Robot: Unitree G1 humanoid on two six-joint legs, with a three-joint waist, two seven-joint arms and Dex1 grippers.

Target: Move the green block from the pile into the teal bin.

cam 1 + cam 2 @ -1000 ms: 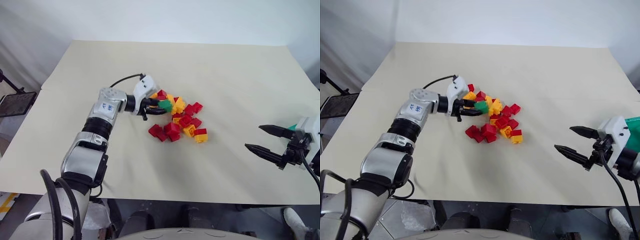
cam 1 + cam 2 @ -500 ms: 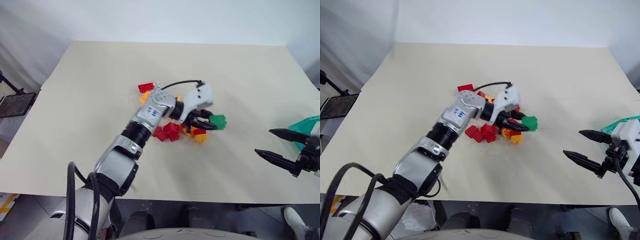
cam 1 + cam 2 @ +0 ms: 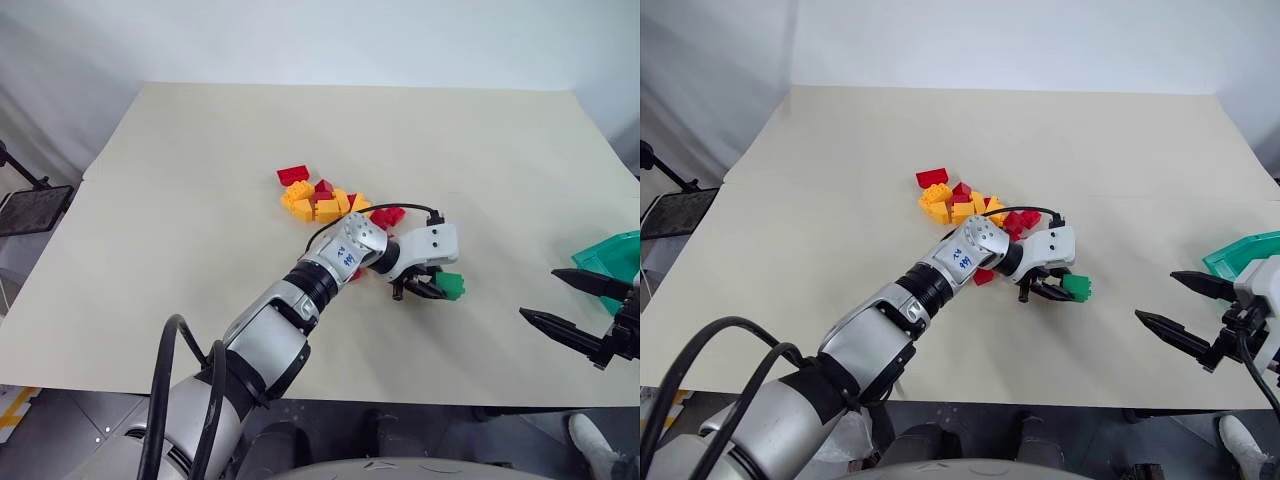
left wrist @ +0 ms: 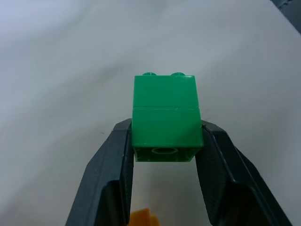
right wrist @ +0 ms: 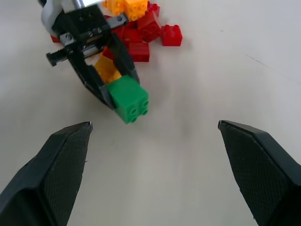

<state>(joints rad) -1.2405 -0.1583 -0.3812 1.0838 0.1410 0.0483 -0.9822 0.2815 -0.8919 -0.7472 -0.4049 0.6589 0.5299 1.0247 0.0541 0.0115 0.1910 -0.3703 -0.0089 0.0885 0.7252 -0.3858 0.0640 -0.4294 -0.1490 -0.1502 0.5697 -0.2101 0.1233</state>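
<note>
Left wrist view shows the left gripper clamping the green block, out of the pile, right gripper wide open, teal bin unreached far right.

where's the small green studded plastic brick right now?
The small green studded plastic brick sits clamped in the left gripper, above the table to the right of the red and yellow brick pile, short of the translucent teal bin.

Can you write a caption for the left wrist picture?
The left gripper pinches the green block above the pale table.
</note>
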